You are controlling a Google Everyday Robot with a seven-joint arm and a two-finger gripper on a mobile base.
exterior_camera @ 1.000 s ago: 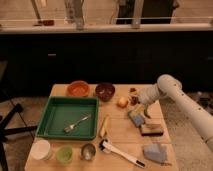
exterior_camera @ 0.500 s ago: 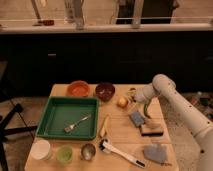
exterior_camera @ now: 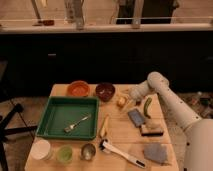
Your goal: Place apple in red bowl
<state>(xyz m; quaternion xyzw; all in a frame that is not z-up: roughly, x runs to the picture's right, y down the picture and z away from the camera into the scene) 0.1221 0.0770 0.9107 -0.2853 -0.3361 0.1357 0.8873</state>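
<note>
The apple [exterior_camera: 121,101], small, round and yellow-orange, lies on the wooden table just right of the dark bowl. The red bowl [exterior_camera: 78,89], bright orange-red and shallow, stands at the table's back, left of the dark bowl, and holds nothing that I can see. My gripper [exterior_camera: 128,96] reaches in from the right on the white arm and sits right at the apple's upper right side, low over the table. Whether it touches the apple I cannot tell.
A dark maroon bowl [exterior_camera: 105,91] stands between the red bowl and the apple. A green tray [exterior_camera: 56,120] with a fork [exterior_camera: 77,124] lies at left. A green pepper [exterior_camera: 147,107], a grey sponge [exterior_camera: 135,117], a yellowish strip [exterior_camera: 104,126], cups [exterior_camera: 64,153] and a white-handled tool [exterior_camera: 122,154] lie around.
The arm has shifted a little to the left. The gripper has gone from right of the apple to right against it. The apple and bowls have not moved.
</note>
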